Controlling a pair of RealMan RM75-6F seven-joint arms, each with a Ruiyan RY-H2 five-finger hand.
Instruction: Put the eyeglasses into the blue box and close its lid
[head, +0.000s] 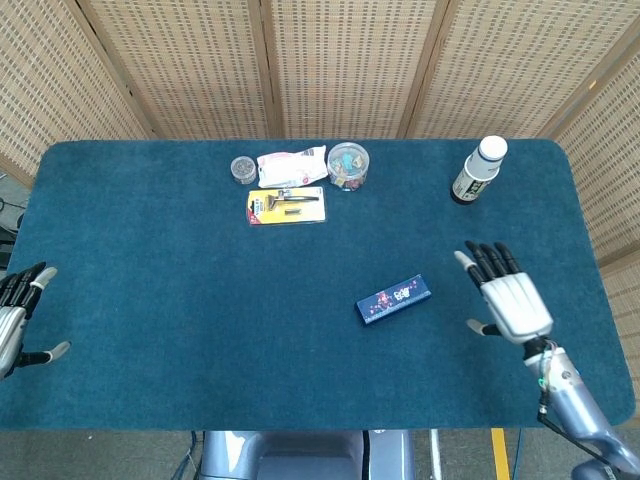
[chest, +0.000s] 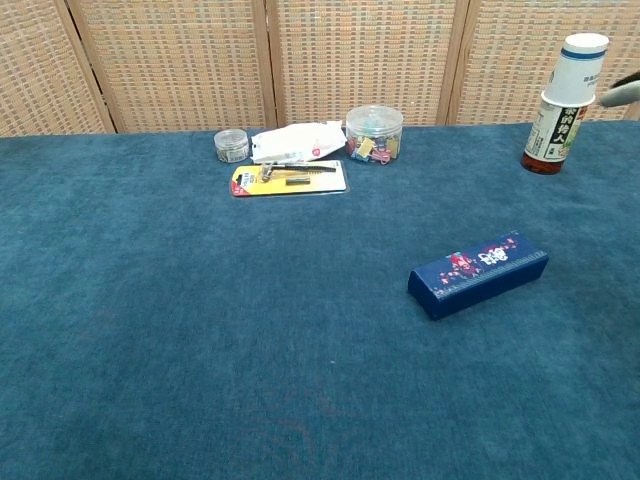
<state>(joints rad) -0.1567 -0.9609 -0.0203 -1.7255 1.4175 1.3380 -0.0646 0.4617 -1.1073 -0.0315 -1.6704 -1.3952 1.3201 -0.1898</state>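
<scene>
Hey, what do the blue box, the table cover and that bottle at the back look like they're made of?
Blue box: probably printed card or a wrapped hard case, with sharp edges, a smooth matte face and a small floral print. Table cover: teal fabric like felt or low-pile carpet, fuzzy and without glare. Bottle: likely plastic, white cap, paper-looking label, dark contents at the base.
</scene>
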